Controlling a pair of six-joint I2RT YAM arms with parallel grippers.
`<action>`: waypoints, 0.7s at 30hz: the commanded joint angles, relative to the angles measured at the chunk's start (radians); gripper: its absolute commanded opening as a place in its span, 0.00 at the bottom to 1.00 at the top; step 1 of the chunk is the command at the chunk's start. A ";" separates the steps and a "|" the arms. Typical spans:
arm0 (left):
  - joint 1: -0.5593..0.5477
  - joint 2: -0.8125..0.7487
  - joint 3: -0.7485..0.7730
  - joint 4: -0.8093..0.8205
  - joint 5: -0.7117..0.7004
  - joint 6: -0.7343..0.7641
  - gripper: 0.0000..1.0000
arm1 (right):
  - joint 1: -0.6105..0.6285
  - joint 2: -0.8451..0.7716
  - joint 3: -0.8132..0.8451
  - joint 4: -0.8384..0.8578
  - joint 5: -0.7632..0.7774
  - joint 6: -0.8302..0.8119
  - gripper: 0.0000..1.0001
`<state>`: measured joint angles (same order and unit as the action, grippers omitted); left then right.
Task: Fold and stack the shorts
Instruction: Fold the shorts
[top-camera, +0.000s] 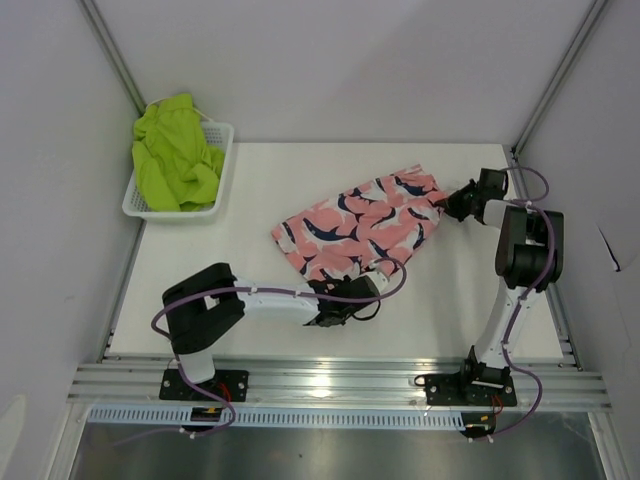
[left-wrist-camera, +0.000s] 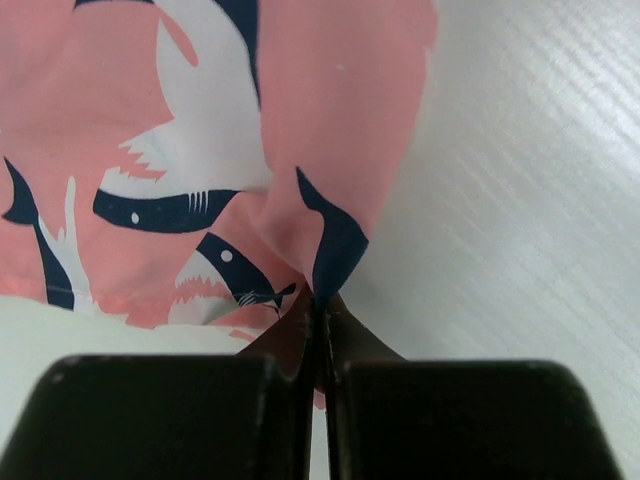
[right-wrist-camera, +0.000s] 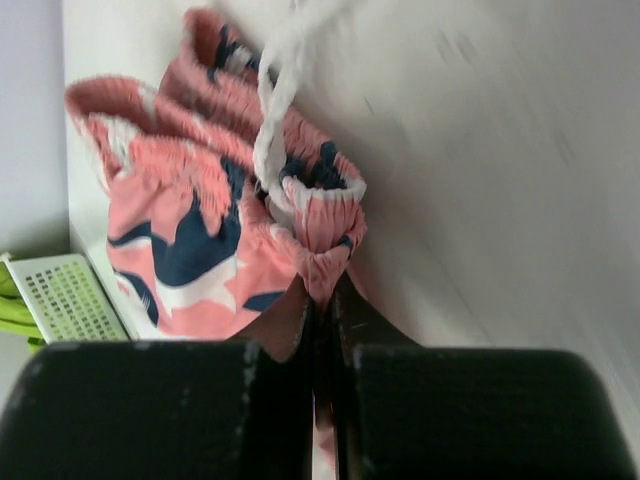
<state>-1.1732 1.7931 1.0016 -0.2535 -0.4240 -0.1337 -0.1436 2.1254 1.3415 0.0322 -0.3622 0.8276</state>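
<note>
We are pinching the near edge of the pink shorts (top-camera: 360, 225) with our left tool (left-wrist-camera: 322, 308), its jaws pressed together on a corner of the fabric. Our right tool (right-wrist-camera: 322, 300) is likewise clamping the gathered waistband at the shorts' right end, just beside a white drawstring (right-wrist-camera: 275, 110). The pink pair is lying spread between the two tools, mid-counter (top-camera: 220, 240), with bare room to its left and toward the far edge. We are counting two pairs. The green shorts (top-camera: 175, 155) are lying heaped in the one white basket (top-camera: 225, 165) at the far left corner, well apart from both tools.
</note>
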 joint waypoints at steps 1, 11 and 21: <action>0.001 0.015 -0.064 -0.196 0.011 -0.128 0.00 | 0.006 -0.145 -0.143 0.029 0.066 -0.010 0.00; 0.156 -0.191 -0.223 -0.204 0.037 -0.345 0.00 | 0.137 -0.453 -0.488 -0.018 0.193 -0.061 0.09; 0.202 -0.362 -0.348 -0.104 0.240 -0.273 0.00 | 0.069 -0.484 -0.542 -0.025 0.198 -0.111 0.04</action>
<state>-0.9600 1.4651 0.7059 -0.3714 -0.3458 -0.4271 -0.0525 1.6279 0.7868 0.0090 -0.1871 0.7589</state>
